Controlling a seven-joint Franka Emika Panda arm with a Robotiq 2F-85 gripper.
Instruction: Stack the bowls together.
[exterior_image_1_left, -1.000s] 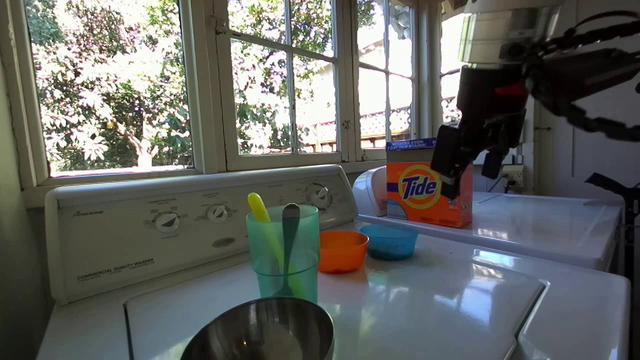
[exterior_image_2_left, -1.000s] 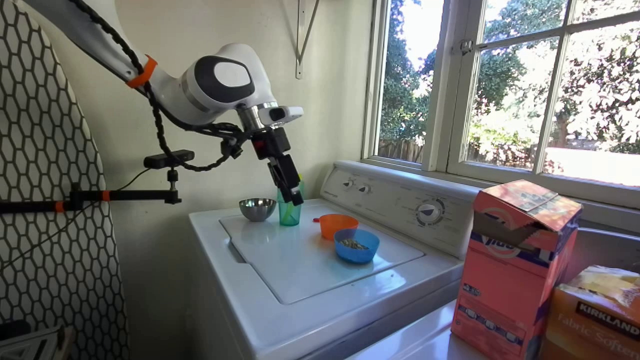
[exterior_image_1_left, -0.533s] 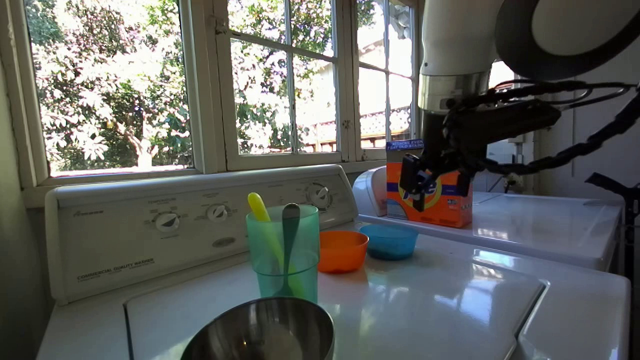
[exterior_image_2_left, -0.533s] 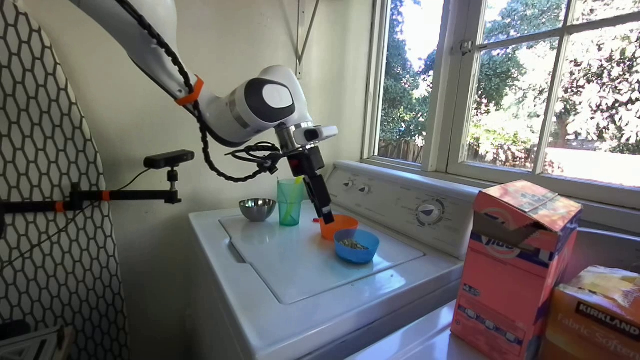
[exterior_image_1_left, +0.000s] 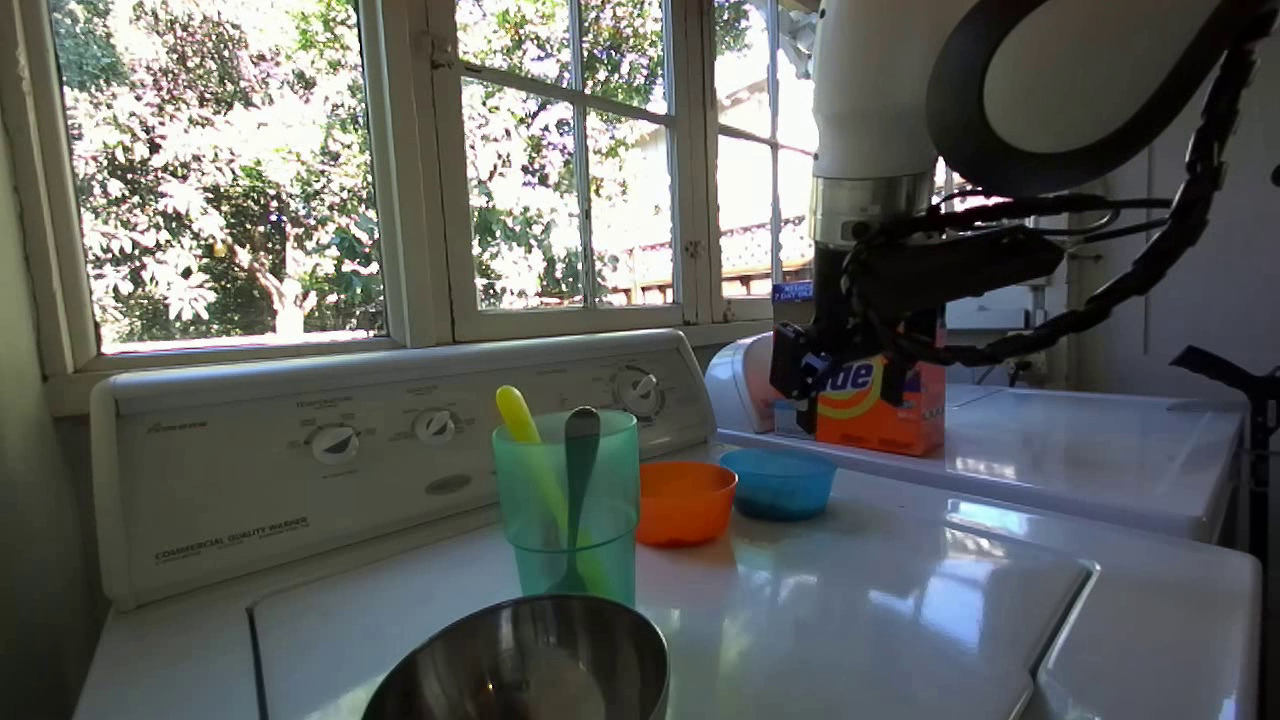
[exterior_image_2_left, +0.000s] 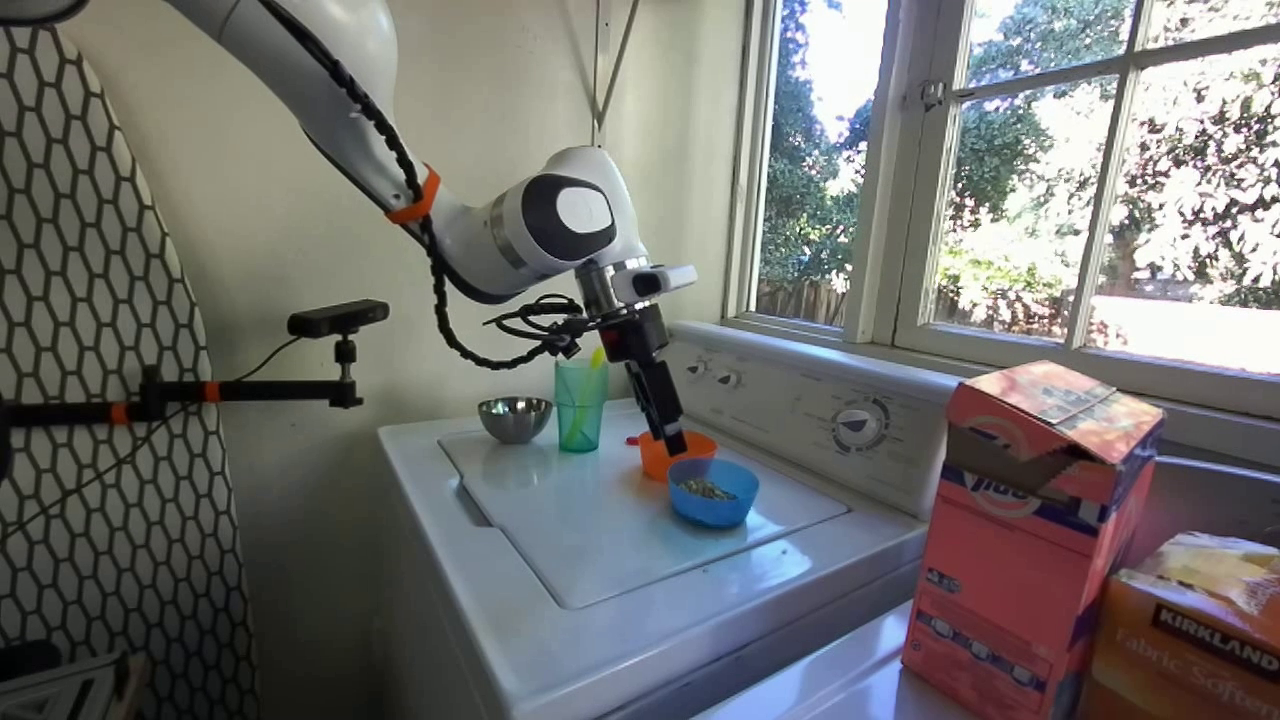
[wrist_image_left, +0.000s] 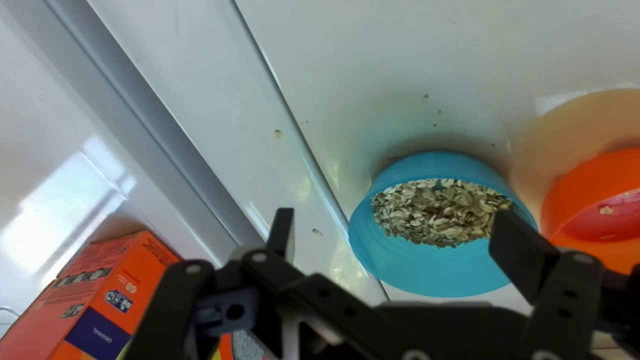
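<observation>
Blue bowl (wrist_image_left: 440, 272) below the end effector (wrist_image_left: 395, 230)

Fingers (wrist_image_left: 520, 255) spread, nothing gripped. In the wrist view the bowl shows between them, nearer one; round, no long axis. Holds rolled oats (wrist_image_left: 442, 212): spill risk, I judge. Orange bowl (wrist_image_left: 587, 190) just past that finger. Well off: steel bowl (exterior_image_2_left: 515, 430), green tumbler (exterior_image_1_left: 615, 500) with utensils (exterior_image_1_left: 580, 450).

Across the exterior views we read COMMERCIAL QUALITY WASHER on the control panel (exterior_image_1_left: 400, 485), at 8 o'clock, and KIRKLAND with a cropped "Fabric Soft…" on a brown box (exterior_image_2_left: 1185, 635), at 4 o'clock; in the wrist view, upside-down ORIGINAL on an orange box (wrist_image_left: 100, 300), 8 o'clock.
</observation>
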